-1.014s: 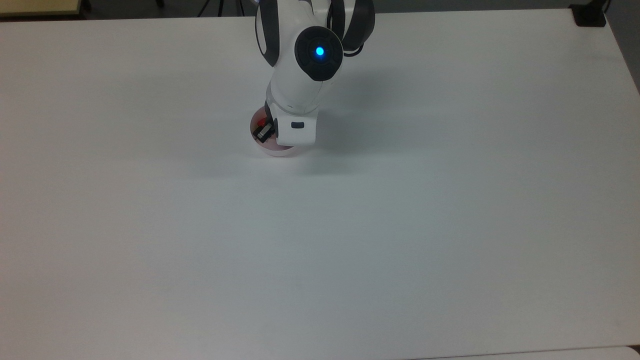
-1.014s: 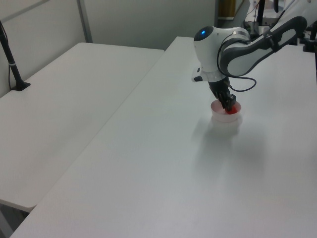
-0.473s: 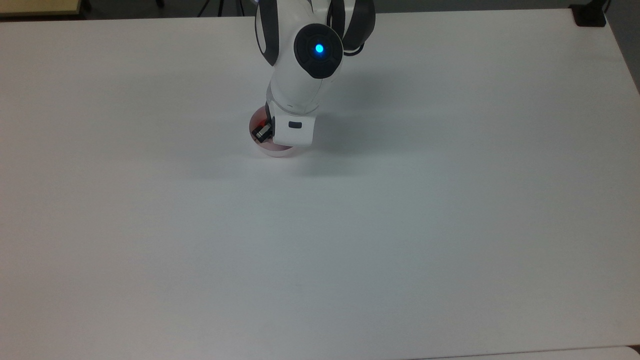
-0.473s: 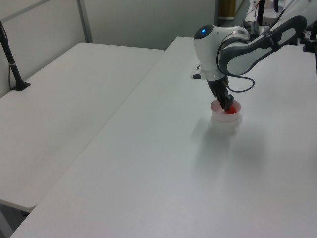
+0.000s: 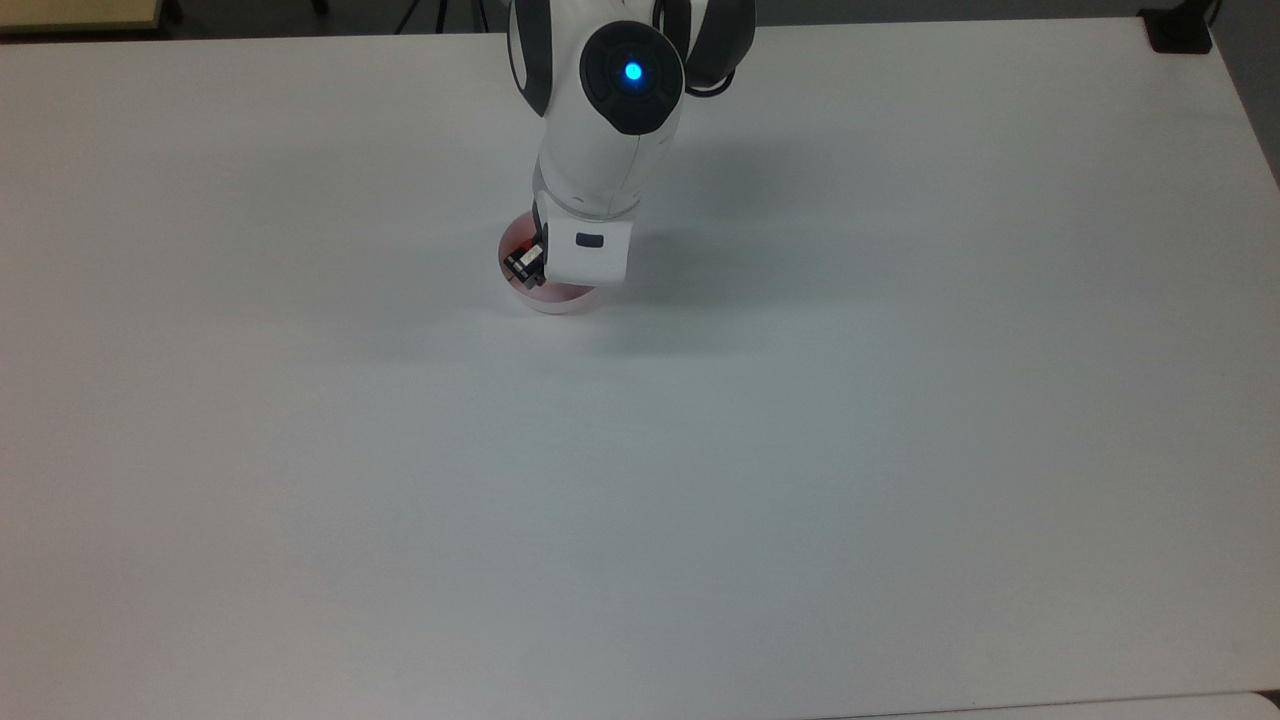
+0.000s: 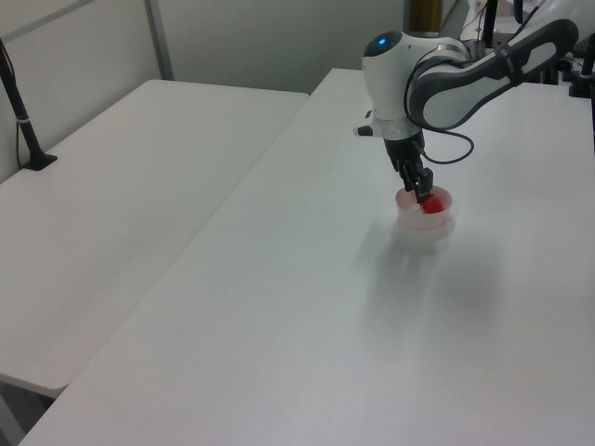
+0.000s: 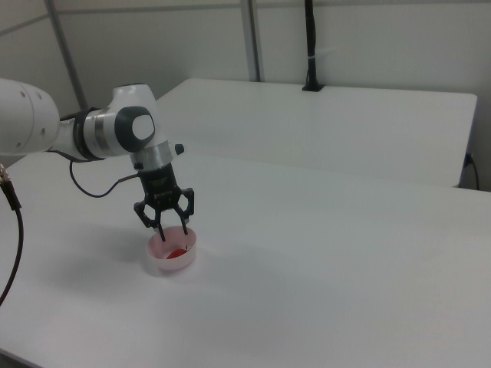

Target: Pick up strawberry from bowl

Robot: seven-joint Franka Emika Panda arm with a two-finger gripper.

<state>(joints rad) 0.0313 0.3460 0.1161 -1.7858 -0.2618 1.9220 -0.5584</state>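
The big flat white table (image 5: 800,450) has lots of open room on every side of the small round pale pink plastic bowl (image 7: 172,261), so nothing stands in the way of lifting straight up. The robot's black two-finger gripper (image 7: 165,228) hangs just over the bowl with its fingers spread apart and nothing between them. The small shiny red strawberry (image 7: 178,252) lies on the bowl's bottom; it looks light, smooth and likely slippery, so a gentle pinch across its fat middle, clear of the low wall, seems best.
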